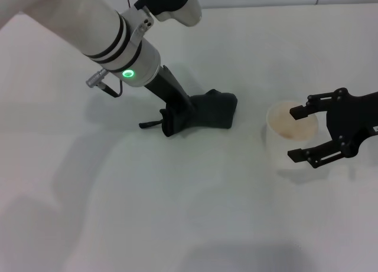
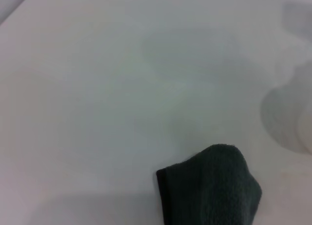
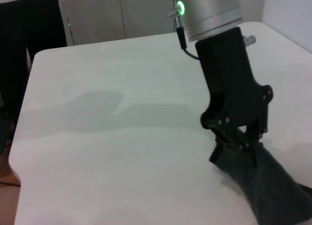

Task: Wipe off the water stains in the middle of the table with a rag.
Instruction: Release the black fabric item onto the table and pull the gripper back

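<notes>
The rag (image 1: pixel 212 110) lay on the table (image 1: pixel 177 213) a little above centre in the head view, a thick, dark, soft bundle. It looked light and limp, likely to bunch or drag rather than slide stiffly, so a firm pinch on one thick folded edge seemed the best hold. The left gripper (image 1: pixel 172 115) had its fingers closed on the rag's end at about nine o'clock, holding it above the tabletop. No orange stain showed on the bare surface; it may have been under the cloth. At three o'clock from the rag stood a translucent white cup (image 1: pixel 289 136), with the right gripper (image 1: pixel 302 134) above it, fingers spread and apart from its wall. No brand, label or writing was readable anywhere.
</notes>
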Available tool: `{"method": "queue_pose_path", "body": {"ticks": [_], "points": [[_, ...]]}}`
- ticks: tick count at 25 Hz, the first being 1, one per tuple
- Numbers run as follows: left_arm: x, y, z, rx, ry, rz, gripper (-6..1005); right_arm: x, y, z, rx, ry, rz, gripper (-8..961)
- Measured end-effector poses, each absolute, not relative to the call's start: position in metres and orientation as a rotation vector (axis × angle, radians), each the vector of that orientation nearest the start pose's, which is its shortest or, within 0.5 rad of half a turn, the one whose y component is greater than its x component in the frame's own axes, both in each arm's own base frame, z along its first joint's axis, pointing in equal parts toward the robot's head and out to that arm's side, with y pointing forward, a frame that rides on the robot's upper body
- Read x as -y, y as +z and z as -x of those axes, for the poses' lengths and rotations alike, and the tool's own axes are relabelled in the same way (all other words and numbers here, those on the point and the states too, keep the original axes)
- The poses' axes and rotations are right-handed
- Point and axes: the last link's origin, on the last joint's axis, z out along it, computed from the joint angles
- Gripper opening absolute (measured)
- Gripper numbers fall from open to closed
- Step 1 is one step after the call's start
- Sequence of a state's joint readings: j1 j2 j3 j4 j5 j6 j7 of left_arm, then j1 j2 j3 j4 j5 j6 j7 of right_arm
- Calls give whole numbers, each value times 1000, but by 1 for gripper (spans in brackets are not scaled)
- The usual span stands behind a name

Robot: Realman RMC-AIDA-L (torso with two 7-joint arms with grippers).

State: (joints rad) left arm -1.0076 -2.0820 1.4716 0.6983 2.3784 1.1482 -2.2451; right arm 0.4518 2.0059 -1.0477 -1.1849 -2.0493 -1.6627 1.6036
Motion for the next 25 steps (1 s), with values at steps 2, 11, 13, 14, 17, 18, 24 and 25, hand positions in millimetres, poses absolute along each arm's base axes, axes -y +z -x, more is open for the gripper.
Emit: {"method": "queue_pose_path", "body": {"ticks": [2, 11, 13, 14, 17, 18, 24, 25], "points": [[-408, -86, 132, 485, 435, 2845, 201, -329, 48, -220, -215, 194, 2946, 870], [-392, -79, 144, 477, 402, 2908, 207, -329, 51, -222, -223, 185, 2936, 870], [-386, -72, 151, 491, 376, 2900, 208, -329, 52, -222, -223, 184, 2935, 870], [-383, -68, 154, 496, 364, 2894, 209, -329, 52, -222, -223, 183, 2935, 870], [-373, -58, 163, 521, 334, 2881, 211, -330, 52, -222, -223, 183, 2934, 869], [-369, -53, 168, 538, 322, 2878, 211, -330, 52, -222, -223, 183, 2934, 869], [-354, -41, 187, 606, 275, 2851, 215, -330, 51, -220, -221, 189, 2936, 869], [-352, -39, 192, 625, 266, 2840, 215, -330, 50, -221, -223, 190, 2937, 869]]}}
